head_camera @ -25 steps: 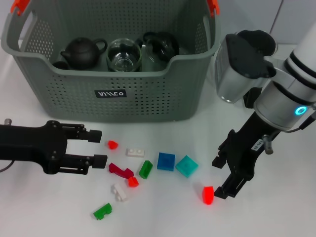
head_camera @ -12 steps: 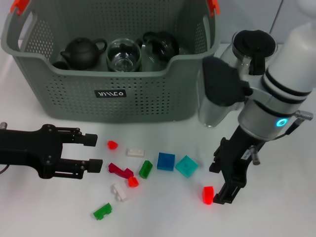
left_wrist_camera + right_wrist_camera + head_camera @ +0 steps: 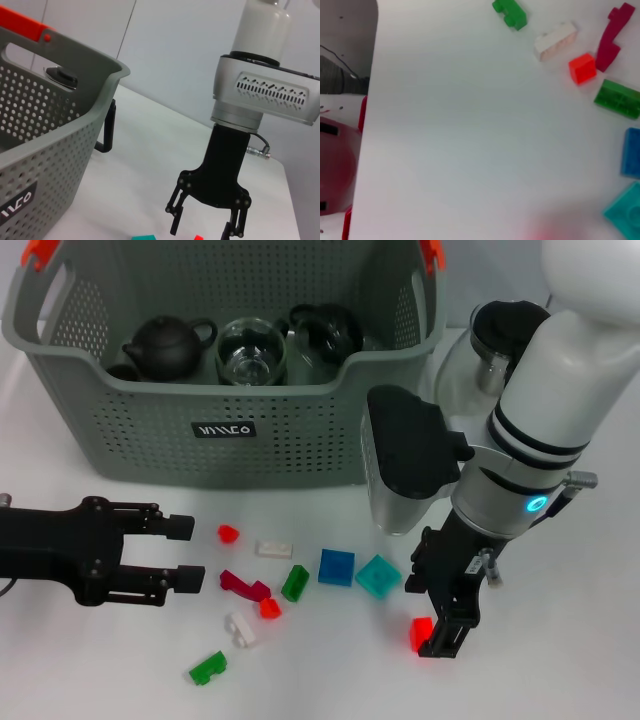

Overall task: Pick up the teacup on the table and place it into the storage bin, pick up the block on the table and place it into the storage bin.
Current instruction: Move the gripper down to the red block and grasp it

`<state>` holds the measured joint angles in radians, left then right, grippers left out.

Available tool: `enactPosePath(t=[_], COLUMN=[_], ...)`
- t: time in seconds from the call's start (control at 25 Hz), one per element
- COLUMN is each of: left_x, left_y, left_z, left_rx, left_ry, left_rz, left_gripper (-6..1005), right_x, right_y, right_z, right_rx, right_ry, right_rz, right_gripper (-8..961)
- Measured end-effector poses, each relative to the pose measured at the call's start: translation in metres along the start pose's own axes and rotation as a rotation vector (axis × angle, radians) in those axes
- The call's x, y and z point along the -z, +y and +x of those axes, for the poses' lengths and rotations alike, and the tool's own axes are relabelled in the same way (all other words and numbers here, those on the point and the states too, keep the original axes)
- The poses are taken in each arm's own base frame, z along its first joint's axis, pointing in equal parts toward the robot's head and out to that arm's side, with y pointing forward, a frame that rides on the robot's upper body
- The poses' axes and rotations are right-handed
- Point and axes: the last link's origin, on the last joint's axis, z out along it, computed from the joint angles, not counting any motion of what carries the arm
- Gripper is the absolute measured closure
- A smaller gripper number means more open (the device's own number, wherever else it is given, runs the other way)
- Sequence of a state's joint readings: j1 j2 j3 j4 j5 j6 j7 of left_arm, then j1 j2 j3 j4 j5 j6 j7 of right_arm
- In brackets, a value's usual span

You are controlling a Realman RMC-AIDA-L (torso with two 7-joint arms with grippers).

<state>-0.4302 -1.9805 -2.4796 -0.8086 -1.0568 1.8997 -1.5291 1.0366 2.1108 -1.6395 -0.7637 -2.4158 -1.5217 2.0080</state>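
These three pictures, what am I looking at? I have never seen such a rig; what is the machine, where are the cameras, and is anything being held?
It is a two-armed robot at a white table. The head view looks down from its head; the other two come from cameras on its wrists.

The left gripper is the black claw at the table's left, open and holding nothing. The right gripper hangs from the white arm, open, its fingers down at a red block; it has not closed on it. The left wrist view shows that same gripper from across the table.

Small coloured blocks lie scattered between the arms, among them a blue block. Behind them stands the grey storage bin, with a dark teapot and glassware inside.
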Motion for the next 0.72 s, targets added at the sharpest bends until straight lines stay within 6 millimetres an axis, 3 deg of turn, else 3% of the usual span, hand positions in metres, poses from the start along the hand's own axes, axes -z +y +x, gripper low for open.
enactPosePath(t=[0.52,0.72], left_x=[0.002,0.003], left_y=[0.0,0.0], left_z=[-0.004,-0.006], left_rx=[0.011,0.024], left_ry=[0.004,0.008], left_rz=[0.012,0.013], left_gripper=[264,264], right_x=[-0.011,-0.017], right_y=[0.005,0.008], right_z=[-0.004,-0.002], right_rx=[0.023,0.031], right_ry=[0.03,0.072], right_rz=[0.004,0.007], right_gripper=[133,186])
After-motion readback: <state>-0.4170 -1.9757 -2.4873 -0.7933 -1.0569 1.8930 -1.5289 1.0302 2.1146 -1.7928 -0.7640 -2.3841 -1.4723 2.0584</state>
